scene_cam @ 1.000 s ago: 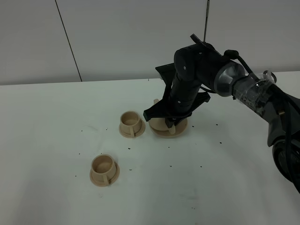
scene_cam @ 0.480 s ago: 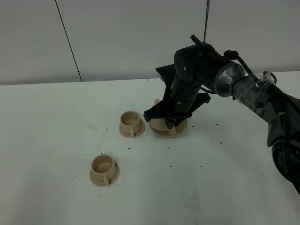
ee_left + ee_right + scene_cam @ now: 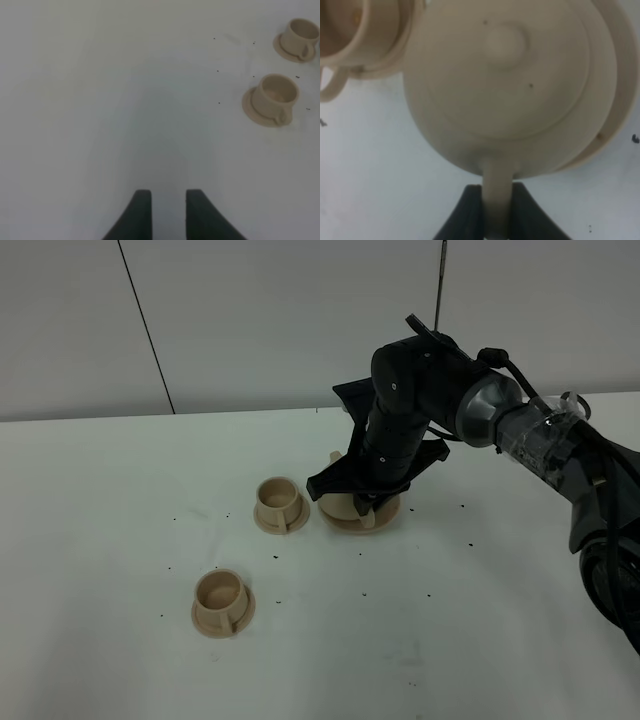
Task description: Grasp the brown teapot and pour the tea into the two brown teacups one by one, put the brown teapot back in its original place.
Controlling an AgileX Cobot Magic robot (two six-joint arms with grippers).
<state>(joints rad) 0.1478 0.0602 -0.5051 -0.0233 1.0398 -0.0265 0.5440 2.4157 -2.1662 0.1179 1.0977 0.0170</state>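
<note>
Black right claw (image 3: 496,192) clamps brown teapot (image 3: 510,85), grip hidden overhead.

Robot lab test bench, white table (image 3: 100,660), plain grey panelled wall (image 3: 260,320)

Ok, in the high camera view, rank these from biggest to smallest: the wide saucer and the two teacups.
1. The wide saucer, though it is partly hidden.
2. The front teacup and back teacup look alike. The front one seems slightly bigger, probably only because it is nearer the camera.
</note>
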